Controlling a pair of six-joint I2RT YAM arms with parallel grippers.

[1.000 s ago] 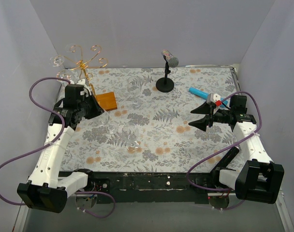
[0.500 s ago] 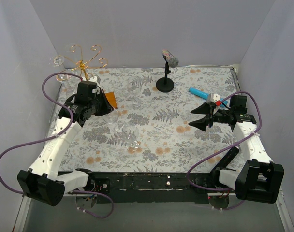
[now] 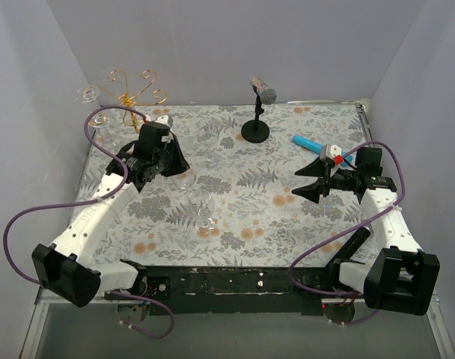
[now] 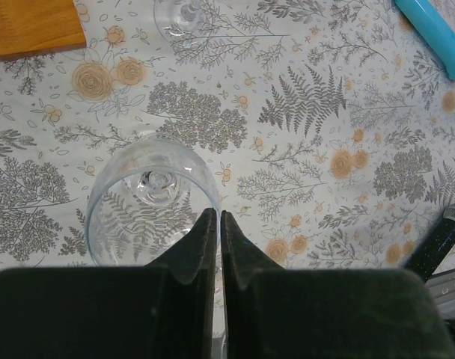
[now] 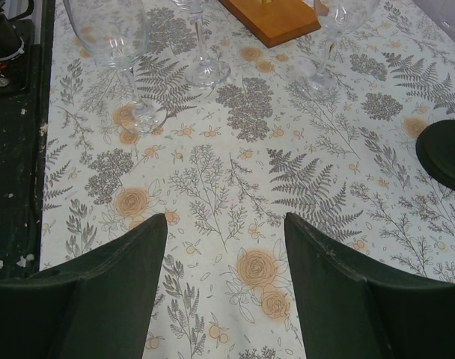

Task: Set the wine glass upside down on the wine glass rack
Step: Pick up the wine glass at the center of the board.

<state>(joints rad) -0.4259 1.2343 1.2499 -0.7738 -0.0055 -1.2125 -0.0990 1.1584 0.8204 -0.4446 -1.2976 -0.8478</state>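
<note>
The gold wire wine glass rack [image 3: 130, 93] stands at the far left corner, with two glasses [image 3: 89, 95] hanging on its left arms. Its wooden base shows in the left wrist view [image 4: 25, 26] and the right wrist view [image 5: 276, 19]. My left gripper [image 3: 176, 166] is shut on the rim of an upright clear wine glass [image 4: 149, 198], its jaws [image 4: 218, 213] pinching the glass wall. This glass [image 3: 187, 179] is held above the table right of the rack. My right gripper [image 3: 308, 183] is open and empty over the patterned cloth [image 5: 224, 232].
Another clear glass [image 3: 206, 203] stands near the held one; several glasses show in the right wrist view [image 5: 111, 34]. A black microphone stand [image 3: 256, 127] is at the back centre. A blue cylinder [image 3: 308, 141] lies at the right.
My left arm has swung right, away from the rack's base to the standing glasses in the left middle. The right arm has not moved.
</note>
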